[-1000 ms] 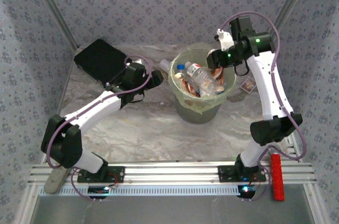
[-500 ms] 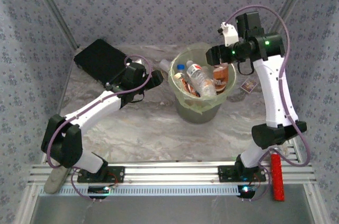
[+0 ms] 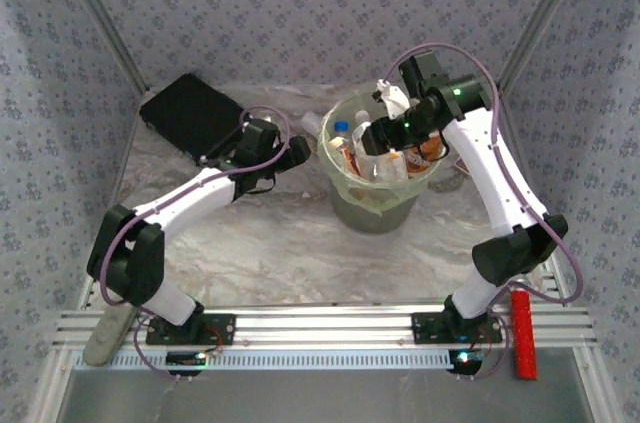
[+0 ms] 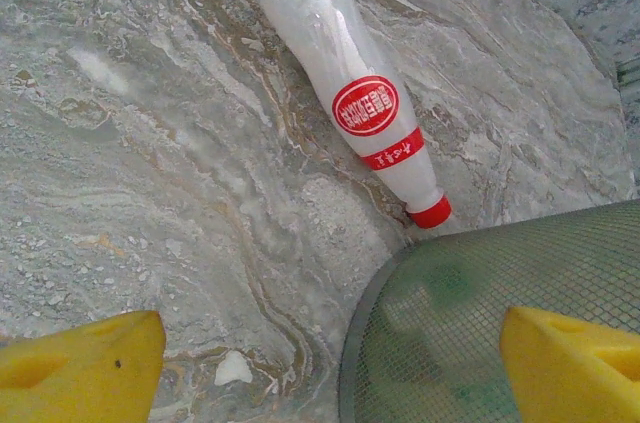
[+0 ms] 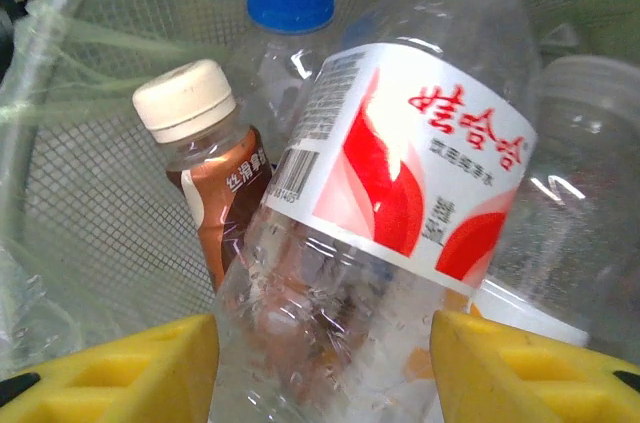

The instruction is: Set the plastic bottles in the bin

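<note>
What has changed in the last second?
The right gripper swung left from the right rim of the bin to over its middle; its fingers now flank a red-labelled bottle inside, grip unclear. The left gripper stayed open beside the bin, and the white bottle stayed on the table.

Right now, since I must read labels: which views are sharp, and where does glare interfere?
Left wrist: the white red-capped plastic bottle is sharp, evenly lit. Right wrist: the clear crinkled red-labelled bottle is legible, with glints. Top external: labels inside the round pale green bin are too small.
</note>
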### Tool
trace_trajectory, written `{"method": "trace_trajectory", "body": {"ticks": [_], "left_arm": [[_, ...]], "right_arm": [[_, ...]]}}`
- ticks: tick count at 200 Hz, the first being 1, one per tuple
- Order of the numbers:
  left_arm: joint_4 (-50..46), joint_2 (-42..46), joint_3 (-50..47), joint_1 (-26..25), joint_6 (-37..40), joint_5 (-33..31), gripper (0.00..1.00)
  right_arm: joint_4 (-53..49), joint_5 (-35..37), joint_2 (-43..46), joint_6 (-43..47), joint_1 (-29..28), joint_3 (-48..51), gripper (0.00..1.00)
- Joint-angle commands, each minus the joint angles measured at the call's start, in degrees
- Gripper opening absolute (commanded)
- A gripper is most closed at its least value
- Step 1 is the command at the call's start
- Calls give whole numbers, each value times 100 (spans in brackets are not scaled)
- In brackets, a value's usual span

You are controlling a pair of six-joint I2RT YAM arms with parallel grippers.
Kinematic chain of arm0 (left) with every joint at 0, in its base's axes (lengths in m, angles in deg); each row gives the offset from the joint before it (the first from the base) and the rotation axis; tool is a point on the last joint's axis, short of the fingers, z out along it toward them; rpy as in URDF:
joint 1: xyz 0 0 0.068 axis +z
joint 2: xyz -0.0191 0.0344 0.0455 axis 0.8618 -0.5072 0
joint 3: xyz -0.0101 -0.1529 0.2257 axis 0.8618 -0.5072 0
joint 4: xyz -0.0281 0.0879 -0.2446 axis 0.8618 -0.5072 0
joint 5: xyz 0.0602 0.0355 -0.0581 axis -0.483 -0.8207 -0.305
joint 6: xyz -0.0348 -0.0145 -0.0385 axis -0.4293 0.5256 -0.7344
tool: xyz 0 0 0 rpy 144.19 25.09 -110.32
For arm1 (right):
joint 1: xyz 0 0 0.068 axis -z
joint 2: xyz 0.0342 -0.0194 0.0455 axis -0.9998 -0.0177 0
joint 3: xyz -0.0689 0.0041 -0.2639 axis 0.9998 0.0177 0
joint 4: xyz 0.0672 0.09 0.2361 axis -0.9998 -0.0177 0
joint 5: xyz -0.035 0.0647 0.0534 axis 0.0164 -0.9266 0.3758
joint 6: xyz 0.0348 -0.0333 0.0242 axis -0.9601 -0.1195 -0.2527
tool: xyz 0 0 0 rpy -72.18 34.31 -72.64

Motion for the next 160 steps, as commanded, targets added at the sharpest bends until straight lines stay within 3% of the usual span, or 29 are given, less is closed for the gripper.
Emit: {"method": "trace_trajectory", "body": {"ticks": [1,25,48,108,160], "left_arm": [[113,-88,179,44,-72,78,86],[191,-287,250,63,-133,193,86],[328,-558,363,71,-230,294,87],[681,-1395,880,166,-488,528,90],[1076,-2075,1182,216,-1070,650,91]], "right_arm": [[186,-124,56,-172,-37,133,58],[65,-154,62,-176,-83,-212,59],[-31,241,164,-182,70,-799,62],[-146,1105,582,-282,1106,-827,58],[400,455,527,-355,1287,-43,53]]}}
